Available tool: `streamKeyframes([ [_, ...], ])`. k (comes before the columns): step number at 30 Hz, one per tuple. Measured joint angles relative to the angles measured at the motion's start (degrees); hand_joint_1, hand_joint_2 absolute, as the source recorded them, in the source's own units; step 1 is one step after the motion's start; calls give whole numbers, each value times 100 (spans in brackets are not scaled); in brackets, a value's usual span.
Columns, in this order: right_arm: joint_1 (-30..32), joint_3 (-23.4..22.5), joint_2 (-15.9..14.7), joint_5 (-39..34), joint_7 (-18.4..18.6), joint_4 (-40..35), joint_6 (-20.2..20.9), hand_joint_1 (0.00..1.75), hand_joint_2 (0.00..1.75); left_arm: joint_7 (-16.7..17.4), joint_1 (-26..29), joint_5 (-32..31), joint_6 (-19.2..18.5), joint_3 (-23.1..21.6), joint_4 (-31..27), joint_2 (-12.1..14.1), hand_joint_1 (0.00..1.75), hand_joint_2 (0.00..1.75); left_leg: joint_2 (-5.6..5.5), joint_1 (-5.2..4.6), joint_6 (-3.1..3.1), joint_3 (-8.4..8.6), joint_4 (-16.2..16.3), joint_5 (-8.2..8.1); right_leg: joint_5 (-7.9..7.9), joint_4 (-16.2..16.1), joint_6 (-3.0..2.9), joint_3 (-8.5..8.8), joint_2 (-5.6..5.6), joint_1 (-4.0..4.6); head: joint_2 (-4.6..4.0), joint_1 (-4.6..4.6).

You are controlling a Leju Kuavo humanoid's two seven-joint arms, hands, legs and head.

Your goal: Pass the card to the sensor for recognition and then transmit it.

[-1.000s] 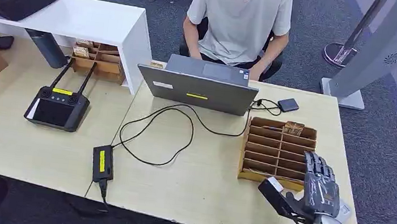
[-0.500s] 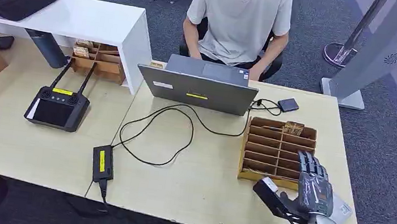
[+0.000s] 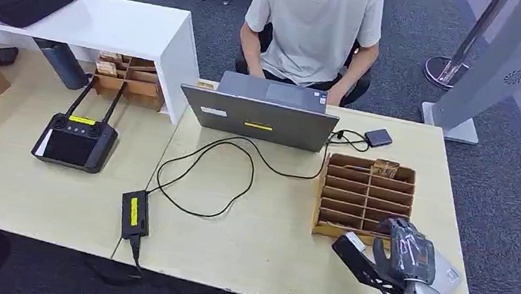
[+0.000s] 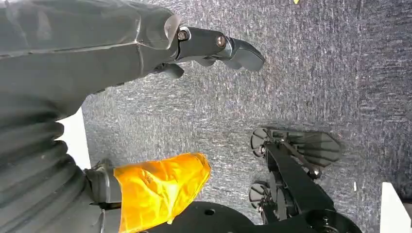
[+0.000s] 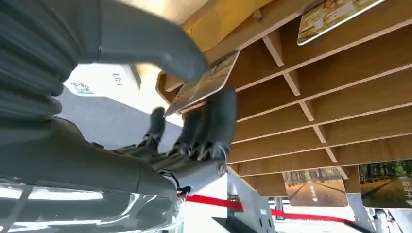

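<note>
The robot's right hand is at the near end of the wooden card rack on the pale table. Its thumb and dark fingers are still closing around a picture card, which is tilted and sits just at the edge of the rack. More cards stand in the far slots. The left hand hangs over grey carpet with nothing in it, its fingers loosely bent. A person in a white shirt sits behind a grey laptop.
</note>
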Motion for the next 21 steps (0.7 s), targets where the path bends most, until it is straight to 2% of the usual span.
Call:
streamKeyframes([
  [15, 23, -125, 0, -229, -76, -96, -26, 175, 175, -122, 1, -33, 52, 7, 0, 9, 0, 175, 1, 0, 0, 1, 0, 0, 0, 0, 0, -1, 0, 0, 0, 0],
  [21, 64, -153, 0, -229, -76, -149, -24, 175, 175, -192, 1, -33, 277, 17, 0, 11, 0, 175, 0, 0, 0, 1, 0, 0, 0, 0, 0, 0, 0, 0, 0, 0],
])
